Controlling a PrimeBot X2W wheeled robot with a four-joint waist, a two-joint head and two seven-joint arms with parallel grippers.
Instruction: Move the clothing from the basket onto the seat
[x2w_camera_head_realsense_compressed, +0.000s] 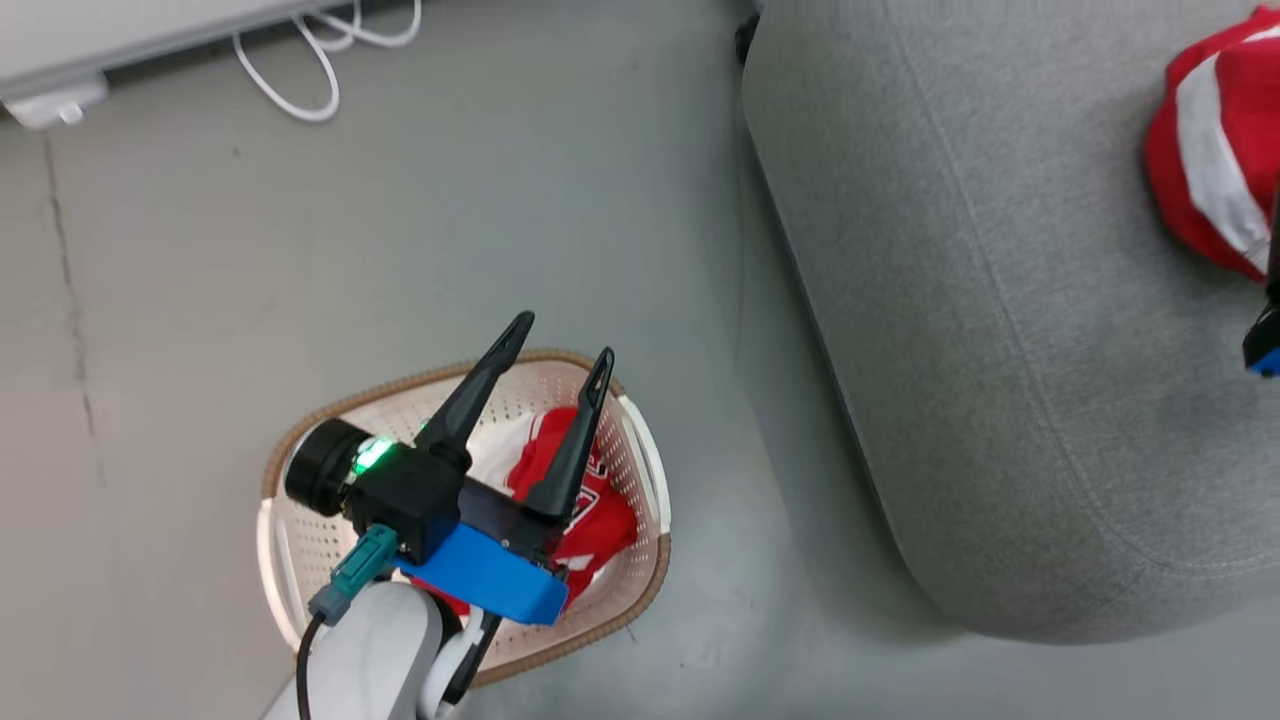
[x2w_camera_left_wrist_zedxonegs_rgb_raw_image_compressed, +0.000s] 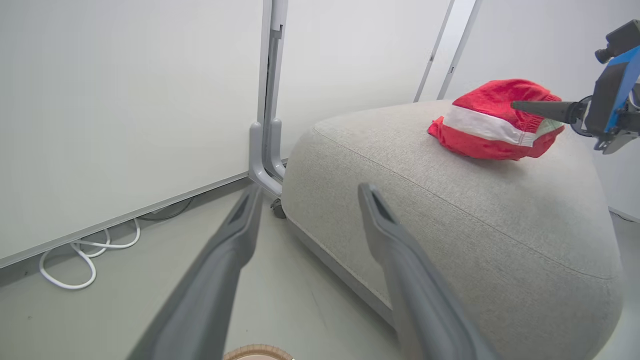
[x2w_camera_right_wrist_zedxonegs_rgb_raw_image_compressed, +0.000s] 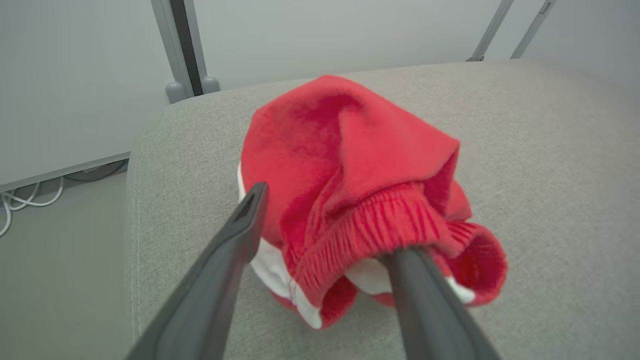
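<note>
Nearest to me, the left claw (x2w_camera_head_realsense_compressed: 562, 337) hovers over the basket (x2w_camera_head_realsense_compressed: 305, 545), fingers spread wide and holding nothing. I judge it is still moving after letting a garment go. Beneath it, one red garment (x2w_camera_head_realsense_compressed: 600, 520) lies crumpled in the basket, so half the task remains. Beyond a strip of floor (x2w_camera_head_realsense_compressed: 400, 250) stands the seat (x2w_camera_head_realsense_compressed: 1000, 350). On its top rests the second red garment (x2w_camera_right_wrist_zedxonegs_rgb_raw_image_compressed: 340, 150), bunched up. The right claw (x2w_camera_right_wrist_zedxonegs_rgb_raw_image_compressed: 327, 220) is at it, fingers spread, pinching nothing; one finger (x2w_camera_right_wrist_zedxonegs_rgb_raw_image_compressed: 425, 300) sits inside the ribbed waistband (x2w_camera_right_wrist_zedxonegs_rgb_raw_image_compressed: 365, 220). Withdraw that finger cleanly, or the cloth may drag along with it.
</note>
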